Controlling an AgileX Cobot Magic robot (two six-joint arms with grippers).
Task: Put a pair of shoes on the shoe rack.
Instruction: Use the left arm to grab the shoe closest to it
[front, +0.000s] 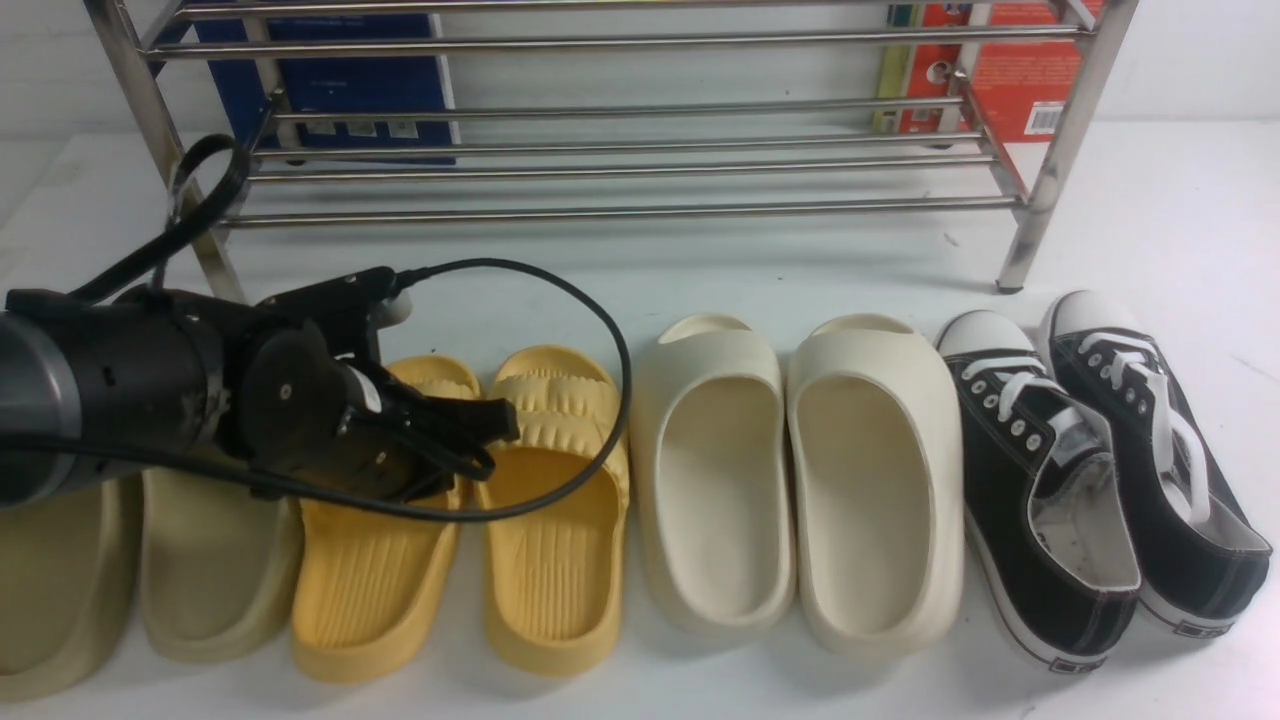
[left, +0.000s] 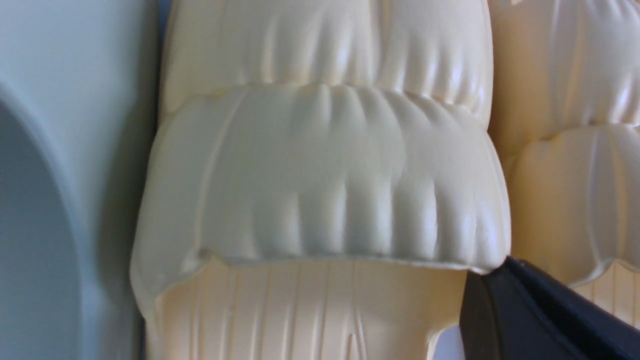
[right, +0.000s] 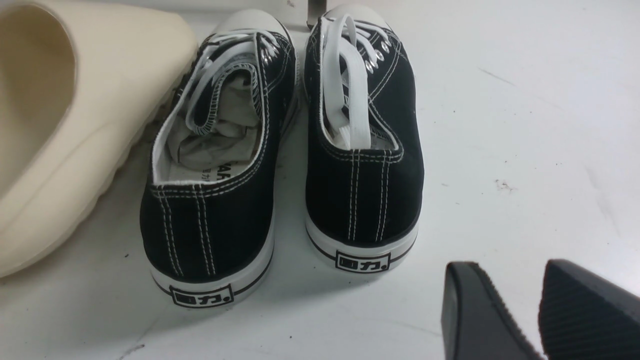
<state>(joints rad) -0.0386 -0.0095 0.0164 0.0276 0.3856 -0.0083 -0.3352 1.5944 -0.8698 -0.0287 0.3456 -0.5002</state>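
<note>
White tabletop (front: 1150, 200) ran back to a pale wall (front: 1200, 60), and the steel shoe rack (front: 620, 212) stood on it well beyond the left pincer (front: 485, 435), a blue box (front: 340, 80) and a red box (front: 1030, 70) behind its bars. Just left of the pincer lay khaki slides (front: 210, 570). The pincer was clenched, its tips low between the two yellow slides (front: 555, 570), one tip touching the rim of the left slide's ridged strap; whether foam was pinched could not be told. Both slides lay flat beneath it, toes toward the rack. To its right sat cream slides (front: 860, 480), then black sneakers (front: 1050, 500). The right pincer (right: 517, 272) hung released near the sneakers' heels.
</note>
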